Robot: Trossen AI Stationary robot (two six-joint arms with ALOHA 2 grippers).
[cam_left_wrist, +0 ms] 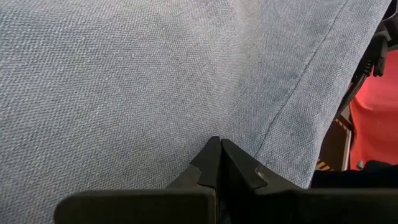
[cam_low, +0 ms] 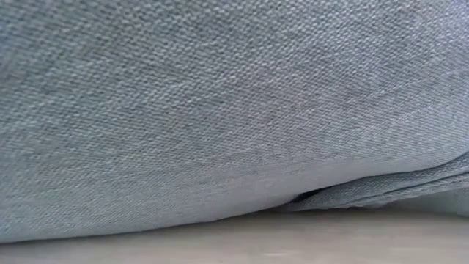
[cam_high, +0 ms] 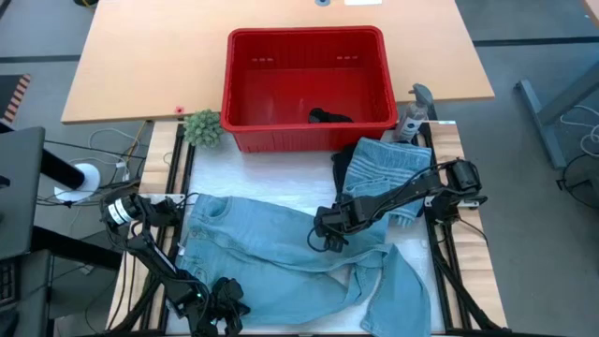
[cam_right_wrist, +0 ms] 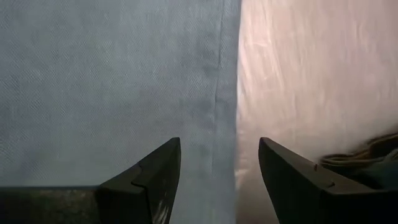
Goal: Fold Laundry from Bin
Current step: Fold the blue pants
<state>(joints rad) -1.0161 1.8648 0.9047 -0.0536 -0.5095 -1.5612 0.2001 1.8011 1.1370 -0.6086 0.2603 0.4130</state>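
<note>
Your right gripper (cam_high: 329,234) hangs with its fingers spread over the middle of the large light blue denim trousers (cam_high: 281,243), right at an edge where denim meets the white cloth (cam_right_wrist: 311,81) covering the table; it holds nothing. Your left gripper (cam_high: 225,304) sits at the table's near edge, fingers pressed together, beside the trousers' near side edge.

The trousers lie flat on the near half of the table, in front of the large red rectangular plastic bin (cam_high: 309,37). Their long axis runs across the table, waistband towards the left arm's side, legs trailing towards the right and near corner. The bin is nearly emptied; one small black garment (cam_high: 329,117) remains on its floor. A smaller folded light blue striped towel (cam_high: 388,167) rests on a dark garment to the right of the bin's front corner.

You look to be at the spreading-and-folding stage for the trousers. Next, I'd judge, you need the right gripper to drop onto that denim edge, pinch it and carry it over, while the left pins the cloth so it doesn't slide.
</note>
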